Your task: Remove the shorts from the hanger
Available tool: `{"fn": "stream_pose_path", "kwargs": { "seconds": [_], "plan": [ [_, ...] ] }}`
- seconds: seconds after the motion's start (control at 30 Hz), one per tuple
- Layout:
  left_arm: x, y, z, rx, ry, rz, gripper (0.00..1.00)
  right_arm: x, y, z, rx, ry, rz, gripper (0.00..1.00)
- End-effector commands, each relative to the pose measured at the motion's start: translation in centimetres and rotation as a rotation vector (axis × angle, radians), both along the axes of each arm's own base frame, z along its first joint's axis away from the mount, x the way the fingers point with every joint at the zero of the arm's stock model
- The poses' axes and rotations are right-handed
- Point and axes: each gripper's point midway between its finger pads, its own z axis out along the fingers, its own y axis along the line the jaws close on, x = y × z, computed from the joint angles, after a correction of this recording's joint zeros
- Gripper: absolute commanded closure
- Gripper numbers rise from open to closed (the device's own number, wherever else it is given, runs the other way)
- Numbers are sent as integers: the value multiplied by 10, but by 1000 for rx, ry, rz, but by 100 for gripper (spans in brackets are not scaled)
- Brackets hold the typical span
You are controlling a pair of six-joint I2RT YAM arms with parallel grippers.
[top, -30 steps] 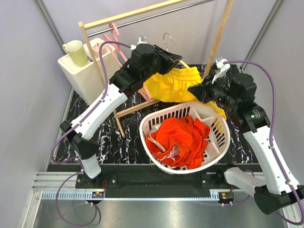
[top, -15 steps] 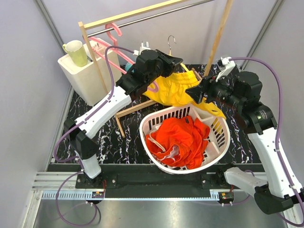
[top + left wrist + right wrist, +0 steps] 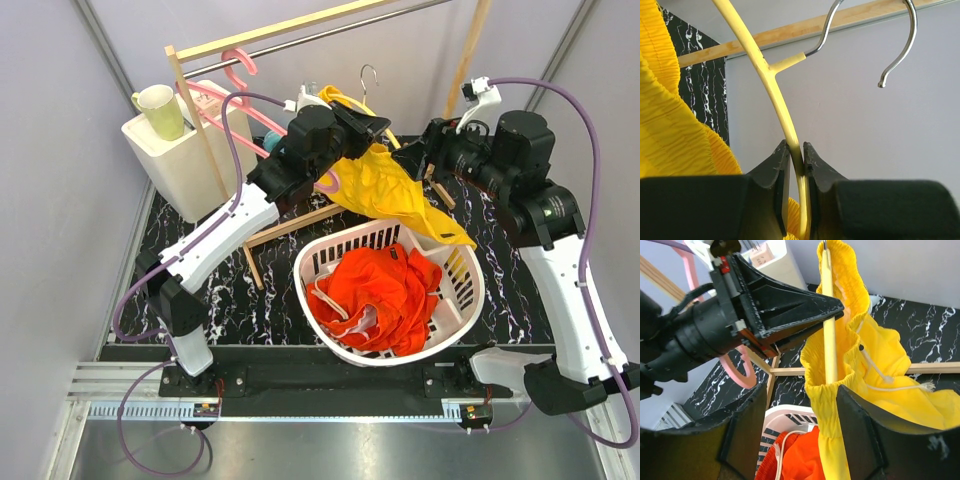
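The yellow hanger (image 3: 765, 70) is pinched in my left gripper (image 3: 796, 145), which is shut on its arm just below the metal hook (image 3: 370, 75). Yellow shorts (image 3: 395, 195) hang from that hanger, drooping toward the basket's far rim. My right gripper (image 3: 800, 390) is open; the yellow shorts' (image 3: 880, 355) gathered waistband and the hanger arm (image 3: 829, 315) lie between its jaws, with no clamp showing. In the top view the right gripper (image 3: 420, 158) sits just right of the left gripper (image 3: 378, 125). Orange-red shorts (image 3: 375, 290) lie in the white basket (image 3: 470, 300).
A wooden clothes rack (image 3: 290, 25) spans the back, with an upright post (image 3: 470, 50) near the right arm. Pink hangers (image 3: 235, 75) hang at its left end. A white box with a green cup (image 3: 158, 110) stands at the back left.
The yellow shorts now hang steeply. The right gripper has opened and risen to the waistband.
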Motion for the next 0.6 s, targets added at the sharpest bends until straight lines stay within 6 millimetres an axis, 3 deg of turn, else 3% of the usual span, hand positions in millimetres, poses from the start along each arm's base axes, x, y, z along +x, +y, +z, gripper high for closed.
{"fn": "stream_pose_path", "kwargs": {
  "seconds": [0.0, 0.2, 0.33, 0.57],
  "plan": [
    [-17, 19, 87, -150, -196, 22, 100, 1, 1, 3, -5, 2, -4, 33],
    [-20, 22, 92, -160, -210, 20, 100, 5, -5, -7, -45, 6, -33, 38],
    [-22, 22, 93, -172, -209, 17, 100, 5, -2, -12, -41, 24, -16, 57],
    [-25, 24, 99, -197, -214, 10, 100, 8, -1, -19, -46, 42, -14, 62]
  ]
}}
